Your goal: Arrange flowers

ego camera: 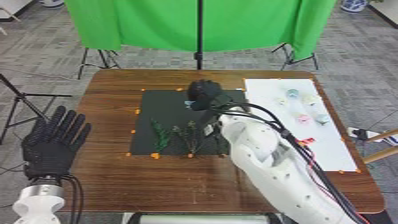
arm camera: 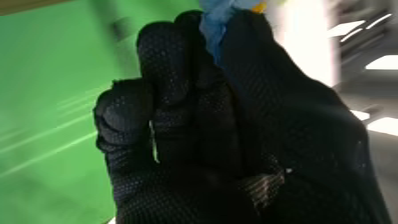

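Note:
My right hand [ego camera: 203, 91] is over the upper part of the black mat [ego camera: 158, 107], a small blue flower [ego camera: 189, 104] at its fingertips. In the right wrist view the blue flower [arm camera: 216, 26] is pinched between the thumb and fingers of the right hand [arm camera: 200, 115]. Green leafy sprigs [ego camera: 160, 135] and a browner sprig [ego camera: 189, 135] lie on the mat's lower part. On the white sheet [ego camera: 333, 150] are a pink flower [ego camera: 303, 118], a pale blue one [ego camera: 292, 93] and several whitish ones [ego camera: 310, 100]. My left hand [ego camera: 53, 147] is open with straight fingers.
The brown wooden table [ego camera: 102, 175] carries small orange tape marks around the mat and sheet. A green cloth [ego camera: 142, 25] hangs on stands beyond its far edge. The right forearm crosses the table between the mat and the white sheet.

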